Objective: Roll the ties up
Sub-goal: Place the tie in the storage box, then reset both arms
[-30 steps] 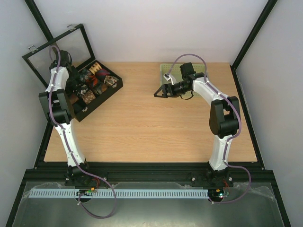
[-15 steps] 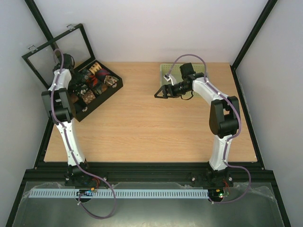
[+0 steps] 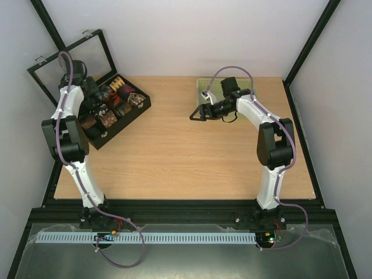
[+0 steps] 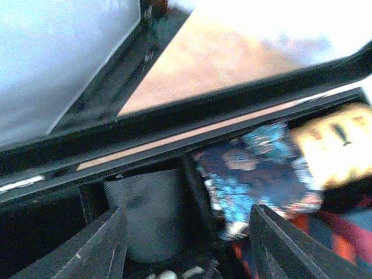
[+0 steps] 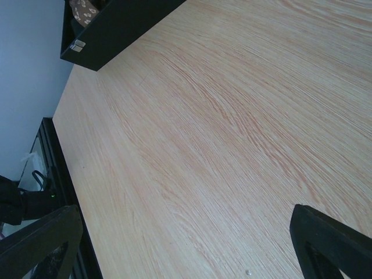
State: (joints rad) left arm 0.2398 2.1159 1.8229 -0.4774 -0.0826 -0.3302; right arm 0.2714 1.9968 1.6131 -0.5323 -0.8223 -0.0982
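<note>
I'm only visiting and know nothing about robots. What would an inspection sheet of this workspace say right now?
Surface: wooden table, no spills seen.
Job's things: rolled ties in the black box; a dark coil with a blue patterned coil in the next compartment.
Clutter: green basket behind the right arm.
Grippers: left gripper open above the dark coil; right gripper open above the table, holding nothing.
Cables: purple cables along both arms.
Surroundings: white walls, black frame.

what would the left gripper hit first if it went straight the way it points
Probably the dark rolled tie just ahead of the left gripper, or the divider beside it; depth is unclear.
</note>
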